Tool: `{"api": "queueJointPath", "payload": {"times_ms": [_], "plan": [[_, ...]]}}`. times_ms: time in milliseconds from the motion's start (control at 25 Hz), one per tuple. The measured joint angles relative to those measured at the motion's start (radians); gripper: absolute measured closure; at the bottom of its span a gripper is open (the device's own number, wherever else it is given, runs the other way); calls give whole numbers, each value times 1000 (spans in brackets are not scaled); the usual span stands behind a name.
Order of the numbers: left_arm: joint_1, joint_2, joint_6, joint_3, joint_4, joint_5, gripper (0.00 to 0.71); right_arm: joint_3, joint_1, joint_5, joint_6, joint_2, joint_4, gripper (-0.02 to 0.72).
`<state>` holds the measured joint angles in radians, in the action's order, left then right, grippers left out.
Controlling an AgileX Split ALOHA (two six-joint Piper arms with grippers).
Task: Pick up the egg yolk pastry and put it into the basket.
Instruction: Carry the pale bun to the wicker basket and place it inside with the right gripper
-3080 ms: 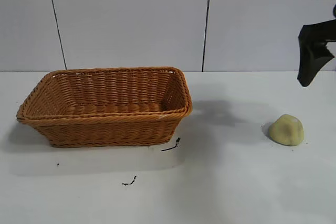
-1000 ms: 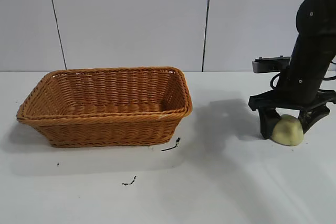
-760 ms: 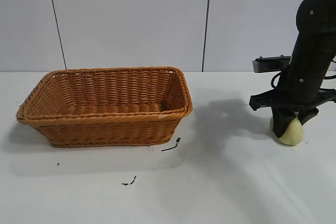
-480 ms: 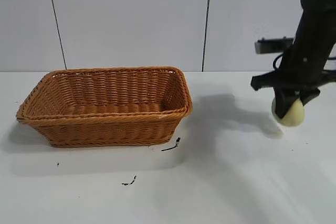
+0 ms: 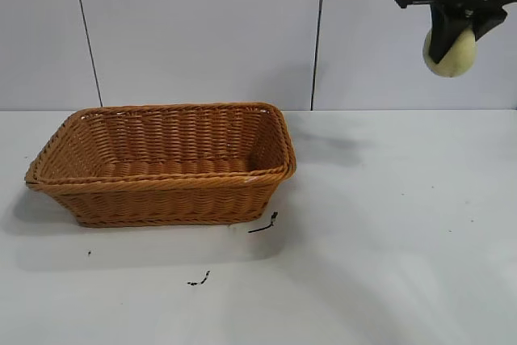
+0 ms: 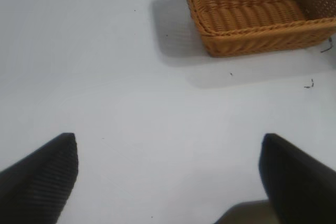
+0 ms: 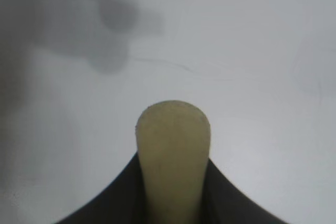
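Colours and surface patterns, right-arm lift.

Egg yolk pastry: pale yellow-cream, matte, plain, no markings. Basket: orange-brown wicker in horizontal woven rows, braided rim, one small whitish fleck on the near rim. Right gripper: black. Left gripper: black, one finger finely ribbed. Counter: white, with soft grey shadows and a few small black specks in front of the basket. Back wall: light grey panels split by thin dark vertical seams.
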<state>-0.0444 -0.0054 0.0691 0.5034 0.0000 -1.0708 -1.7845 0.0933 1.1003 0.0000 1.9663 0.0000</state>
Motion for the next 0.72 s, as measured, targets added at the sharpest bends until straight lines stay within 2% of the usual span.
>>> {"api": "queueJointPath", "payload": {"times_ms": [160,320,400,560,720], "plan": [[0,0,0,0,0,0,14,-31,59,3,0,0,-7,580],[0,0,0,0,0,0,14,-55,179,-5,0,0,-8,580],[0,0,0,0,0,0,14,-75,248,-15,22,8,-8,580],[0,0,0,0,0,0,14,-143,371,-38,49,62,-8,580],[0,0,0,0,0,0,14,-205,474,-99,52,161,-8,580]]}}
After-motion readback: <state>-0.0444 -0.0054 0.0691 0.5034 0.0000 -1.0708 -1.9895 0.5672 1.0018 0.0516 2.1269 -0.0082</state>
